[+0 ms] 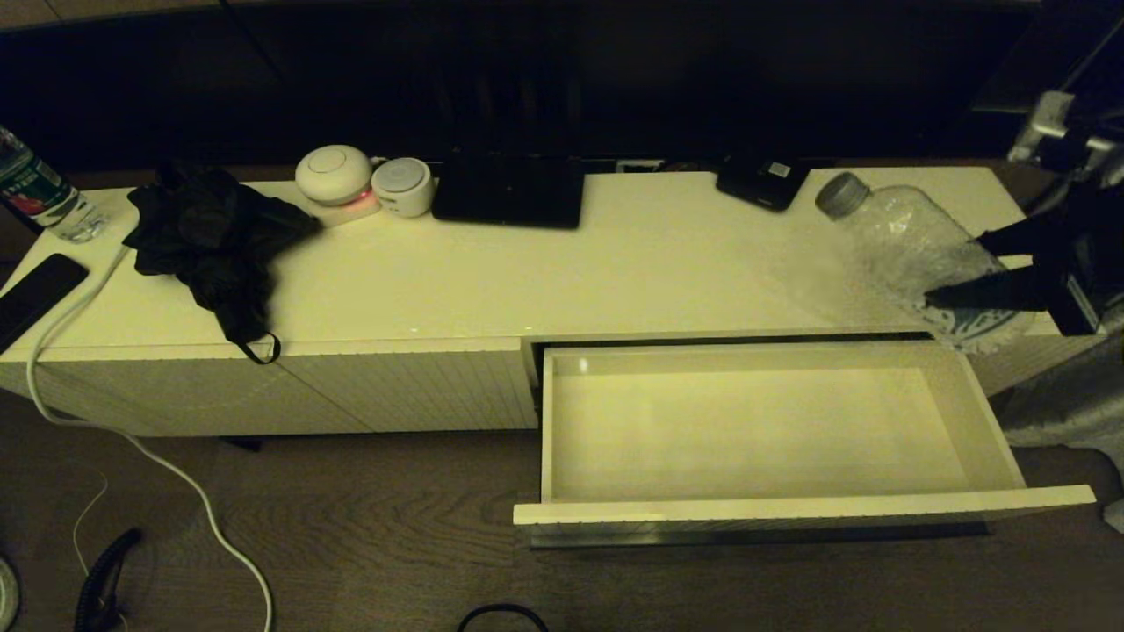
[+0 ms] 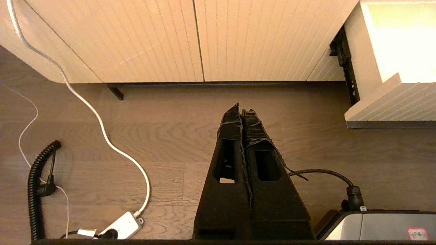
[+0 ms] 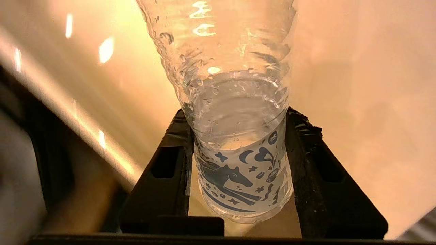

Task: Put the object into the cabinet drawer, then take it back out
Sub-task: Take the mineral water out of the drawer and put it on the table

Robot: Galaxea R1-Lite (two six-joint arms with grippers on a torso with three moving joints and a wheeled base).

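Observation:
The clear bottle (image 1: 904, 246) with a pale grey cap (image 1: 841, 195) leans over the cabinet top at the far right, cap pointing back-left. My right gripper (image 1: 957, 270) is shut on its lower body, one finger on each side. In the right wrist view the gripper (image 3: 240, 117) clasps the bottle (image 3: 238, 102) around the blue-and-white label (image 3: 242, 173), and a little water sits inside. The white drawer (image 1: 790, 507) stands pulled out below it, with nothing inside. My left gripper (image 2: 241, 110) hangs shut and empty over the wooden floor, left of the drawer front (image 2: 391, 105).
On the cabinet top lie a black cloth (image 1: 211, 237), two round white devices (image 1: 334, 174), a flat black slab (image 1: 509, 189) and a small black box (image 1: 762, 182). A green-and-red labelled bottle (image 1: 35, 193) and a phone (image 1: 35, 294) sit far left. A white cable (image 1: 132, 439) trails to the floor.

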